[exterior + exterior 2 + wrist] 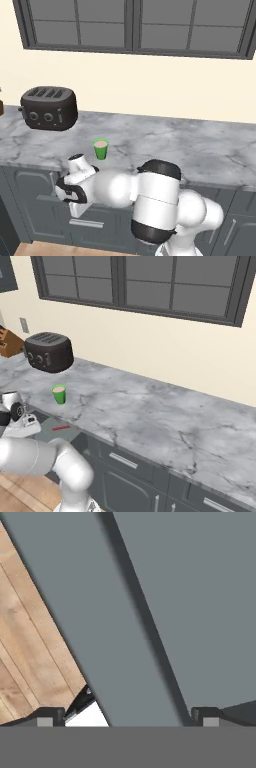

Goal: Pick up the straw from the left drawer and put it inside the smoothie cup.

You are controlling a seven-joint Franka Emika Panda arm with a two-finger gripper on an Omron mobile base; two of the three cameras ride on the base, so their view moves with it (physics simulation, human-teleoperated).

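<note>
No writing or brand can be read on anything here. The cup (100,149) stands near the front edge of the marble worktop (200,145), toward its left end, with pinkish smoothie at its top. A black toaster (49,107) sits at the worktop's back left, well apart from the cup. A brown knife block (10,342) shows beyond the toaster at the far left corner. The straw (61,428) lies flat on the grey bottom of the open drawer (70,437), just below the worktop's front edge, under the cup. The arm bends low and leftward in front of the cabinets, its hand by the drawer's left end. The jaws (125,718) are spread wide, grasping nothing, and look down over a grey drawer wall (125,637) and wooden floor (25,652).
</note>
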